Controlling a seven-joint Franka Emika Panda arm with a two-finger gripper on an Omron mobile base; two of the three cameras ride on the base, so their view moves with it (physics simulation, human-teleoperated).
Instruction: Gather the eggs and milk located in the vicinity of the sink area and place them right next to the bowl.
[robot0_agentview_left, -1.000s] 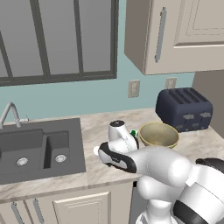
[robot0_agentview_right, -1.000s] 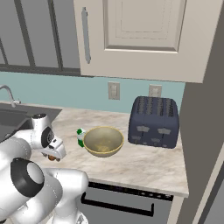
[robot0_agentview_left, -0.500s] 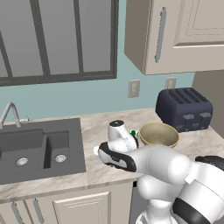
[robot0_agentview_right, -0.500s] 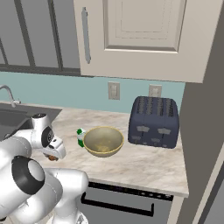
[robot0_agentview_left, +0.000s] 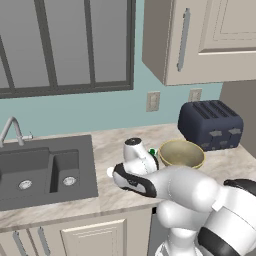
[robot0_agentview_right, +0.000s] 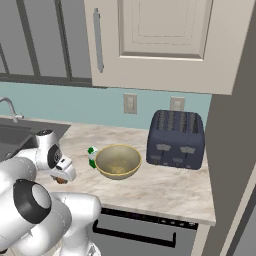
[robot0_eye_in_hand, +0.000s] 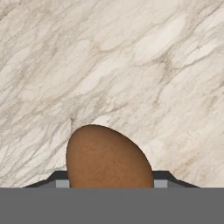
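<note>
While bent low over counter (robot0_eye_in_hand: 131, 65), hand (robot0_eye_in_hand: 109, 186) pointing down, pinching brown egg (robot0_eye_in_hand: 107, 159)

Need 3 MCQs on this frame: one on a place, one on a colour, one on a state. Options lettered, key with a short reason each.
1. Where does the milk carton stand?
A. in the sink basin
B. on top of the toaster
C. on the counter, close beside the bowl
2. What colour is the egg at the tool?
A. brown
B. white
C. blue
3. How is the bowl?
A. upside down
B. upright with nothing in it
C. on its side

Key:
1 C, the right base view shows the carton on the counter by the bowl's rim on the sink side.
2 A, the hand view shows a brown speckled egg between the fingertips.
3 B, the right base view looks into its open, bare inside.
</note>
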